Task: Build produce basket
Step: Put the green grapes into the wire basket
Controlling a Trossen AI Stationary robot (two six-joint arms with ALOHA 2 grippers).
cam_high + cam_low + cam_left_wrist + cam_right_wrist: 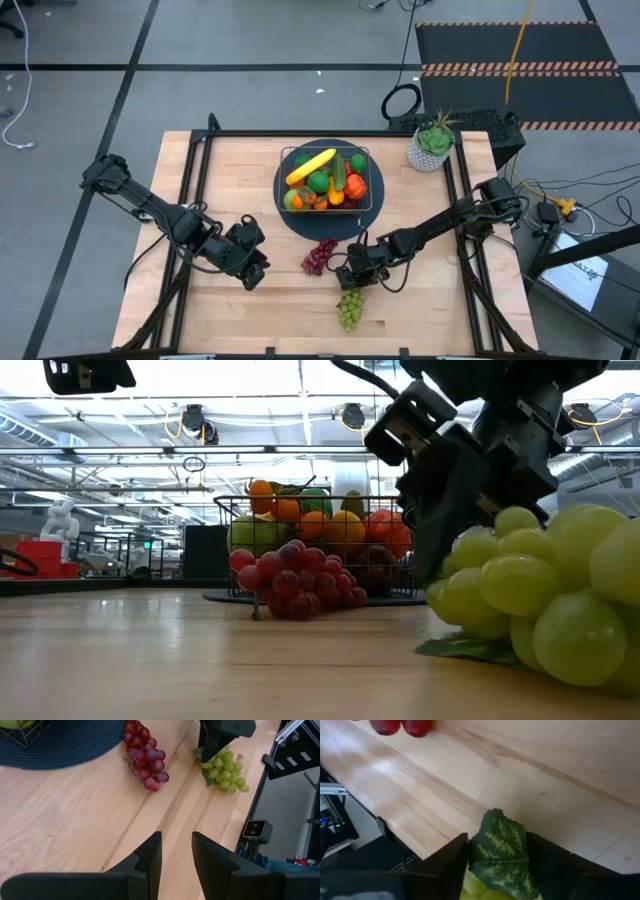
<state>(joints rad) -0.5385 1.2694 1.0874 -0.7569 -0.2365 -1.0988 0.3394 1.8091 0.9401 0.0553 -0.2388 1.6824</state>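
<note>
Basket [366, 152] heaped with produce [322, 180] on mat [290, 210]

Round dark mat [290, 213] on wooden table [200, 310], potted green plant [433, 142] at far corner

You see the right tool [455, 545] at the green grapes [545, 595] close up, red grapes [297, 582] on the surface [200, 660] before the filled basket [320, 540].

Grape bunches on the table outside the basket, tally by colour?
Purple grapes: 1
Green grapes: 1, with the right gripper at its stem end
Total: 2
</note>
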